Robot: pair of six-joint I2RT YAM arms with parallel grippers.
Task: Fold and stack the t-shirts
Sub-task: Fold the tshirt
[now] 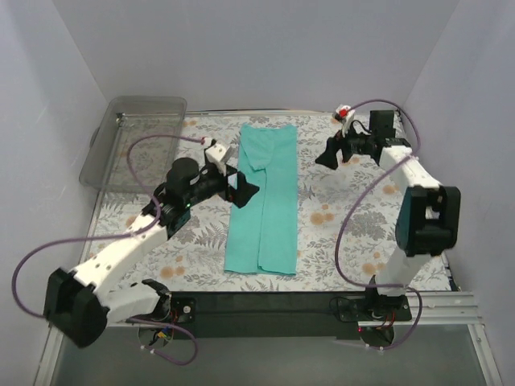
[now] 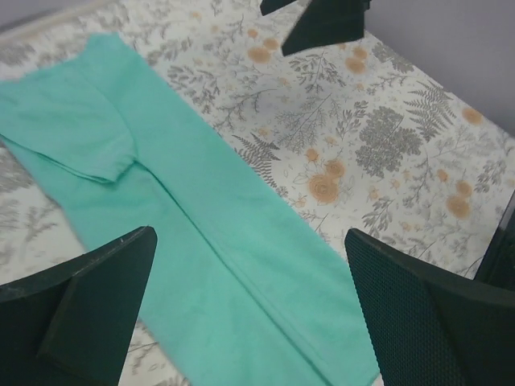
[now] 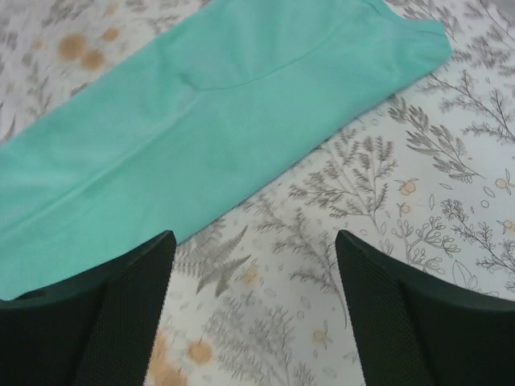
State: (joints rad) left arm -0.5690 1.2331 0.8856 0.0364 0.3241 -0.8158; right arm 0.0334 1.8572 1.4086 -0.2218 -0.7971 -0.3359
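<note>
Left wrist view: the t-shirt (image 2: 201, 241) runs off the left and bottom edges, and its far end is blurred. Both fingers (image 2: 88, 314) of the left gripper (image 2: 249, 237) are cut by the bottom edge.
Right wrist view: shirt cut off at left and top. The right gripper (image 3: 256, 241) has its fingers (image 3: 88, 322) cut the same way.
Top view: the small red-and-white item (image 1: 344, 111) at upper right is part of the right gripper.

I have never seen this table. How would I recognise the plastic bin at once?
Look at the flower-patterned table. At its far left corner, beyond the left arm, sits the plastic bin. Unlike the flat teal t-shirt in the middle, it is rigid and see-through.
</note>
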